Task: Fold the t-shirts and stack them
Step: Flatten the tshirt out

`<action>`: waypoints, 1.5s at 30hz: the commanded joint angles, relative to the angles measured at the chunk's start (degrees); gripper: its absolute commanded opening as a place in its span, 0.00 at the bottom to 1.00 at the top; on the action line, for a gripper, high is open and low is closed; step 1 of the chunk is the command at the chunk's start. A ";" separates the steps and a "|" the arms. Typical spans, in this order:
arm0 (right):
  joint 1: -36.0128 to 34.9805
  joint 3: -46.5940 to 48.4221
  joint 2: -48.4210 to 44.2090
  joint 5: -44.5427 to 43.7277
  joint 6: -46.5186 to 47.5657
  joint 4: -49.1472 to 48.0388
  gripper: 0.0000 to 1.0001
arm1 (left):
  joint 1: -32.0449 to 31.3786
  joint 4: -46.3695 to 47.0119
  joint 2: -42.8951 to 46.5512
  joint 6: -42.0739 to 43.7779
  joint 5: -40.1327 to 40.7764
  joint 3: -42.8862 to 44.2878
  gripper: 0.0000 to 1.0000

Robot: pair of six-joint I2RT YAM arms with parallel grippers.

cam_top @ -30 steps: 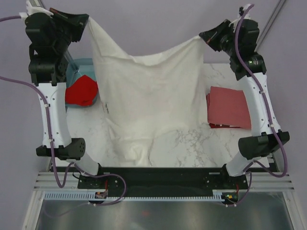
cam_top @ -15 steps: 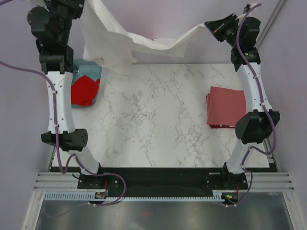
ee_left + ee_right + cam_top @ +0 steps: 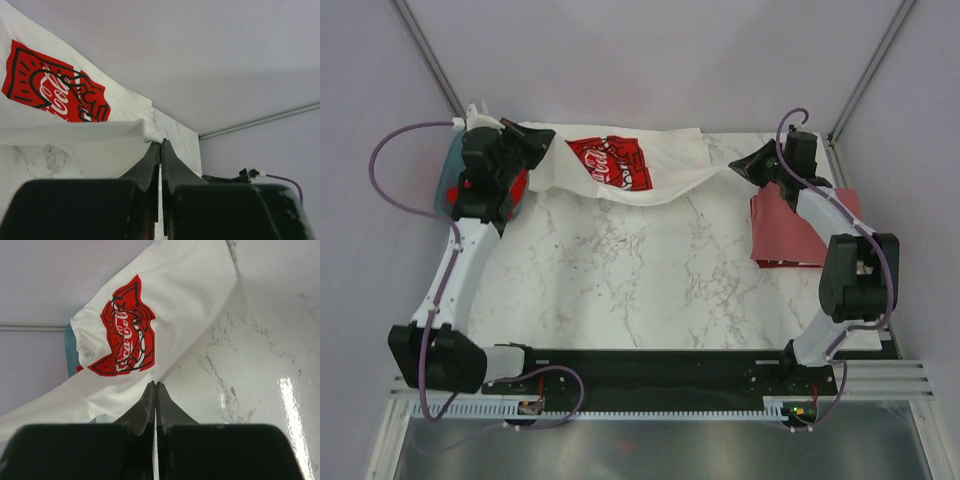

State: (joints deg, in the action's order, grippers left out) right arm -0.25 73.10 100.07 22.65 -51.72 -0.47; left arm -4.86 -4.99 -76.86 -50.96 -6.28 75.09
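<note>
Item: left gripper (image 3: 160,145), black, seen from behind; the jaws are pressed together with only a hairline gap, and a fold of cloth is met at the tips.
Item: white t-shirt (image 3: 75,132), stretched away to the upper left; a red-and-black square print (image 3: 55,95) is shown face up.
Item: marble table (image 3: 177,140), seen beneath and past the cloth.
Item: grey wall (image 3: 200,60), crossed by a pale rail (image 3: 260,120).
Item: purple cable (image 3: 285,180), joined to a black fitting at lower right.
</note>
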 commanded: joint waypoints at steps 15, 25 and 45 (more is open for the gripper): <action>4.38 -33.35 -39.93 -10.43 12.43 10.75 0.00 | 0.20 -27.07 48.98 -2.31 8.92 -29.12 0.02; 4.91 -39.00 -57.79 -13.60 15.07 20.33 0.00 | 0.20 -38.86 61.56 -1.07 9.44 -30.61 0.02; 2.10 -32.23 -35.57 -16.23 15.43 15.59 0.00 | 0.20 -29.05 37.58 1.04 13.23 -22.44 0.02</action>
State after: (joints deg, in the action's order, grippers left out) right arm 2.96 37.36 62.22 9.08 -35.16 19.27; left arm -4.86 -41.30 -37.32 -52.18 5.93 50.46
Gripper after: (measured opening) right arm 0.009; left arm 0.026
